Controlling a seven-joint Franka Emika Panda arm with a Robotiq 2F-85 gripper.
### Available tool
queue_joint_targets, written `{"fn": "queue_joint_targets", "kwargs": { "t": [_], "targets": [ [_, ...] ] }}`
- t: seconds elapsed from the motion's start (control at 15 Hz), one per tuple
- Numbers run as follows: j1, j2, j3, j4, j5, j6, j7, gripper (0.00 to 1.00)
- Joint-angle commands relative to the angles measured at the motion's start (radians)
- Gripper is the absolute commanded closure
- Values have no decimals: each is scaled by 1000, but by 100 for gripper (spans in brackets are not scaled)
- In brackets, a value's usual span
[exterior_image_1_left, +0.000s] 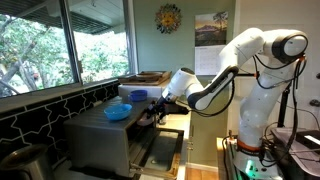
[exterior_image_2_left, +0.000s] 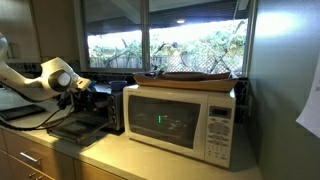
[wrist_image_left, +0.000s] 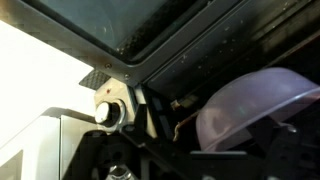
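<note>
**Item 1 – bowl** (exterior_image_1_left: 117, 112). Blue, shallow. Centre-left of the exterior view, appears to sit on top of the steel oven (exterior_image_1_left: 98, 140). In the wrist view it does not show; the pale dome (wrist_image_left: 262, 100) at lower right is another bowl, rim not fully in frame.

**Item 2 – pincer** (exterior_image_1_left: 150, 110). Dark, on a white arm coming in from frame right. Just beside the bowl, at the oven's front top edge; contact can't be confirmed. Fingers apart or together: apart.

**Item 3 – oven door** (exterior_image_2_left: 72, 125). Dropped open, lying flat below the pincer. Dark glass fills the upper part of the wrist view.

**Handling note (judgement):** tight spot. Approach the bowl rim slow and level, with one finger inside the wall and one outside. Keep the wrist clear of the door and oven edge. A thin rim prob. slips if pinched off-centre.

**Surrounds:**
- Microwave (exterior_image_2_left: 180, 120), centre-right, on the counter (exterior_image_2_left: 150, 162).
- Flat brown tray (exterior_image_2_left: 195, 77) on the microwave's top.
- Window (exterior_image_1_left: 60, 40) at upper left, greenery outside.
- Sun ornament (exterior_image_1_left: 169, 18) on the wall, top centre.
</note>
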Motion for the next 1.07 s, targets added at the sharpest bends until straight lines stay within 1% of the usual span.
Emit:
{"fn": "queue_joint_targets", "kwargs": {
  "t": [0.0,0.13,0.2,0.27,0.4,0.53,0.8,1.0],
  "targets": [
    [-108,-59,73,-18,-121,113,23,0],
    [-159,-85,110,-24,-161,170,30,0],
    [-172,-93,119,-25,-165,191,28,0],
    [-114,-54,85,-24,-131,128,1,0],
    [-138,-68,105,-33,-139,153,1,0],
    [-144,-76,110,-35,-140,159,1,0],
    [-102,-80,68,-48,-152,167,-67,0],
    [-46,-81,15,-59,-150,173,-145,0]
  ]
}}
